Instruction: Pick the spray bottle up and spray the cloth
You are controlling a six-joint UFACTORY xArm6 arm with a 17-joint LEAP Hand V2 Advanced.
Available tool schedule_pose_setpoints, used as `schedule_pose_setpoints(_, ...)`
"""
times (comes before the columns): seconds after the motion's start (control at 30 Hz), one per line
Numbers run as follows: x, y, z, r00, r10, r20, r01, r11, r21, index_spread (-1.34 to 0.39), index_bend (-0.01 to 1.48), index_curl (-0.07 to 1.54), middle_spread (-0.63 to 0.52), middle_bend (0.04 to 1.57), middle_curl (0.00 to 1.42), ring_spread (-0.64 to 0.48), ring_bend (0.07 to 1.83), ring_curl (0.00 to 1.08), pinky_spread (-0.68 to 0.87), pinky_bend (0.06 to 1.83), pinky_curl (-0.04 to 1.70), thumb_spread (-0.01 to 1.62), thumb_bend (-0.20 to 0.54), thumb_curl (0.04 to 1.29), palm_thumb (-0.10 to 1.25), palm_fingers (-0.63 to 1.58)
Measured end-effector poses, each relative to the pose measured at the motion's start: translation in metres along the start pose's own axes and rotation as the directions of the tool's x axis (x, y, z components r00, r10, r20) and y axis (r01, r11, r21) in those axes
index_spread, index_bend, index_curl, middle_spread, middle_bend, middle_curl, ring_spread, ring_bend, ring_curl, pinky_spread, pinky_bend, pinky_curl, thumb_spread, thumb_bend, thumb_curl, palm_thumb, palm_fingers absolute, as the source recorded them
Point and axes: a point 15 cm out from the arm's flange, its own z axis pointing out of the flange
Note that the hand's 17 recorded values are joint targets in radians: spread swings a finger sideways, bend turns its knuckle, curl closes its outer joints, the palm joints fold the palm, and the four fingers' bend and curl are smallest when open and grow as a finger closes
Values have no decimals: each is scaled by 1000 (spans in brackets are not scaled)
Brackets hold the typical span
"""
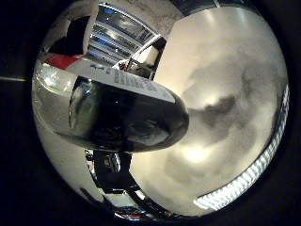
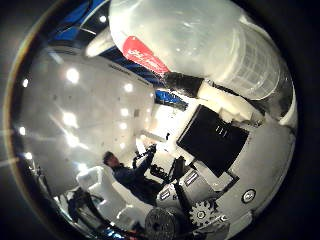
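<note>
In the right thumb side palm view the spray bottle point(image 2: 205, 40), translucent white with a red label point(image 2: 145, 52), fills much of the view, close to the palm. My hand point(image 2: 225, 125) shows white and black fingers curled against the bottle's side. In the right little finger side palm view a dark rounded part of the bottle with a white label point(image 1: 122, 105) lies right against the palm. Beyond it is a pale surface with a grey mottled patch point(image 1: 226, 94), which may be the cloth; I cannot tell for sure.
The right thumb side palm view looks into the room, with ceiling lights point(image 2: 70, 75) and dark equipment point(image 2: 150, 165) in the distance. A bright ribbed strip point(image 1: 246, 184) lies at the edge of the pale surface. Shelving point(image 1: 118, 38) stands beyond the bottle.
</note>
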Motion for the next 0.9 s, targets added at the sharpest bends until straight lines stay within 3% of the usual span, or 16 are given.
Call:
schedule_pose_setpoints(0.47, 29, 16, -4, 998, -26, -56, 21, 997, -79, -201, 1057, 804, -73, 1308, 619, -152, 1343, 656, -230, 960, 1190, 1008, -21, 669, 951, 1175)
schedule_pose_setpoints(0.6, 36, 24, -8, 996, -38, -79, 29, 992, -119, -220, 883, 762, -78, 1222, 584, -147, 1282, 604, -286, 922, 1069, 950, -34, 655, 897, 1103)
schedule_pose_setpoints(0.7, 43, 33, -13, 993, -55, -103, 38, 986, -163, -244, 705, 738, -91, 1079, 547, -150, 1253, 582, -352, 936, 1010, 916, -38, 643, 861, 903)
schedule_pose_setpoints(0.77, 46, 39, -17, 990, -76, -122, 50, 978, -202, -326, 457, 666, -117, 925, 505, -168, 1198, 546, -401, 953, 958, 928, -23, 625, 864, 557)
schedule_pose_setpoints(0.8, 47, 42, -18, 988, -83, -130, 53, 975, -216, -344, 438, 656, -120, 907, 499, -169, 1195, 541, -405, 943, 946, 935, -26, 618, 860, 549)
schedule_pose_setpoints(0.83, 48, 44, -20, 986, -90, -137, 56, 971, -231, -385, 446, 647, -120, 818, 475, -174, 1149, 533, -361, 859, 944, 955, -29, 603, 847, 321)
schedule_pose_setpoints(0.9, 50, 48, -23, 983, -104, -152, 62, 964, -258, -441, 444, 587, -123, 712, 425, -173, 1038, 464, -253, 717, 880, 987, -30, 574, 820, 195)
